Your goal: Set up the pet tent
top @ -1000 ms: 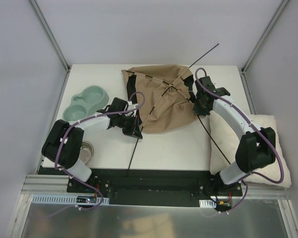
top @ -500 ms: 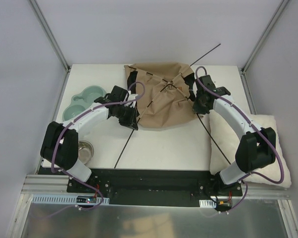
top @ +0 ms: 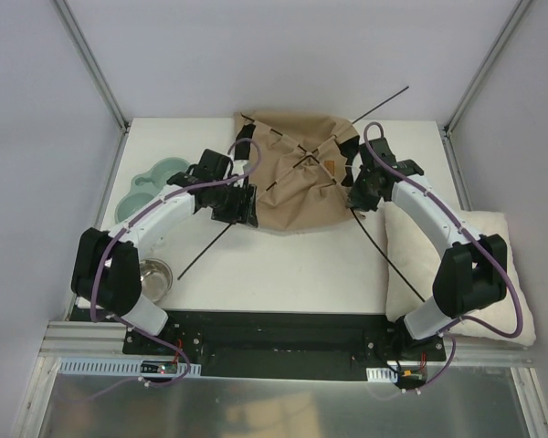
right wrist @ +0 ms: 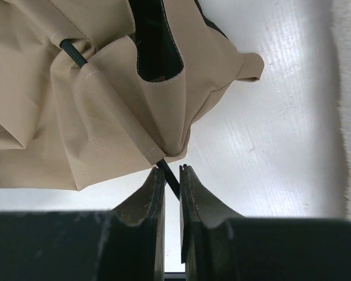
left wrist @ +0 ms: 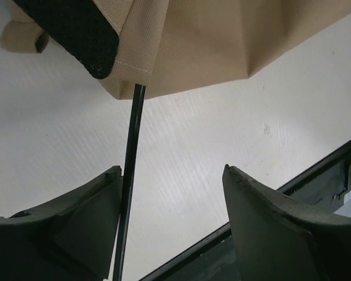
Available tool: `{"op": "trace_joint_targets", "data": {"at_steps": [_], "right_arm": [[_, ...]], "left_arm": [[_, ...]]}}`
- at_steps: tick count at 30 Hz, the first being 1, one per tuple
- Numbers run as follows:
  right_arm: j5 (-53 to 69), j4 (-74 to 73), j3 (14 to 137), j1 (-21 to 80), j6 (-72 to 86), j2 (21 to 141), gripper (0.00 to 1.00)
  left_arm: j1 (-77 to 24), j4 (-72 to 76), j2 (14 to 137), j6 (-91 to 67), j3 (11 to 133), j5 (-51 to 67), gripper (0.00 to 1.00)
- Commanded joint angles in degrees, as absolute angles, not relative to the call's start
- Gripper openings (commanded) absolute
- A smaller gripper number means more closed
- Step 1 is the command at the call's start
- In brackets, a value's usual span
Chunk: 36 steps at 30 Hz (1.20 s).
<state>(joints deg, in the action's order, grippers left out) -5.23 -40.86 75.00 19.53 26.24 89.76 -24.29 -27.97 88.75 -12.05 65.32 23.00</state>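
Pet tent label — unreadable (tiny).

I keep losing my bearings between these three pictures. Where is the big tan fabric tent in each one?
Top view: the tan fabric tent lies mid-table toward the back, between both arms.
Left wrist view: the tent fills the top edge, beyond the open left tool.
Right wrist view: the tent fills the upper left, just past the right tool, shut on a thin black pole.
Shared landmark: the white table beside the tent's hem.
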Motion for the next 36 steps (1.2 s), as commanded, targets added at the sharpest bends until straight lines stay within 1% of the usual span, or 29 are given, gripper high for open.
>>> {"op": "trace_joint_targets", "data": {"at_steps": [1, 4, 6, 8, 11, 15, 19, 20, 21, 23, 24, 25, 27, 28, 30, 34, 36], "right_arm": [[-1.32, -36.3, 77.08, 21.35, 34.54, 90.26, 0.0], [-1.49, -34.54, 76.91, 22.23, 33.05, 90.0, 0.0], [-2.19, -34.45, 77.52, 22.33, 33.05, 90.0, 0.0], [-2.11, -34.54, 78.66, 22.67, 33.66, 90.35, 0.0], [-2.11, -34.19, 79.8, 23.73, 35.85, 91.23, 0.0], [-1.84, -32.96, 80.16, 25.13, 36.65, 92.55, 0.0], [-2.37, -33.92, 80.16, 25.58, 33.94, 92.64, 0.0], [-2.63, -34.62, 80.16, 25.58, 32.97, 92.29, 0.03], [-3.42, -35.67, 80.5, 25.66, 31.83, 91.68, 0.14], [-3.95, -38.39, 81.47, 25.23, 29.19, 90.62, 0.41], [-3.87, -39.45, 81.56, 25.14, 27.35, 89.83, 0.53], [-4.13, -41.03, 81.65, 24.7, 25.59, 88.87, 0.63], [-2.74, -43.58, 80.87, 23.39, 21.99, 86.76, 0.76], [-2.12, -45.25, 80.25, 22.6, 20.15, 85.53, 0.81], [-0.62, -49.38, 79.11, 20.84, 16.19, 83.07, 0.85], [-1.05, -54.57, 73.93, 20.39, 8.8, 77.36, 0.88], [3.23, -55.98, 71.29, 20.48, 6.08, 74.89, 0.88]], "left_arm": [[-23.73, -27.07, 82.98, -15.02, 70.48, 17.07, 0.73], [-23.55, -27.07, 81.22, -16.61, 72.42, 10.74, 0.78], [-23.47, -27.16, 80.42, -18.45, 73.65, 4.42, 0.82], [-23.29, -28.21, 79.98, -20.38, 74.53, -1.29, 0.85], [-23.12, -28.91, 79.19, -21.27, 74.09, -5.35, 0.87], [-22.94, -29.97, 77.0, -21.45, 72.86, -7.03, 0.91], [-22.94, -29.97, 75.24, -21.88, 73.21, -3.88, 0.99], [-22.94, -29.97, 74.97, -22.23, 73.47, -3.43, 0.99], [-22.94, -30.06, 74.8, -22.67, 73.74, -3.25, 0.99], [-22.94, -30.06, 74.71, -23.38, 74.26, -3.51, 0.99], [-22.85, -30.06, 74.62, -23.47, 74.62, -3.86, 0.99], [-22.85, -30.06, 74.71, -23.64, 75.05, -4.39, 0.99], [-22.85, -30.15, 75.06, -23.64, 76.02, -5.18, 0.99], [-22.85, -30.23, 75.06, -23.82, 76.72, -5.45, 0.99], [-22.85, -30.85, 75.32, -24.43, 77.95, -5.28, 0.99], [-22.85, -30.76, 76.46, -23.56, 78.66, -5.8, 0.99], [-22.85, -30.76, 76.99, -23.81, 79.19, -5.89, 0.98]]}}
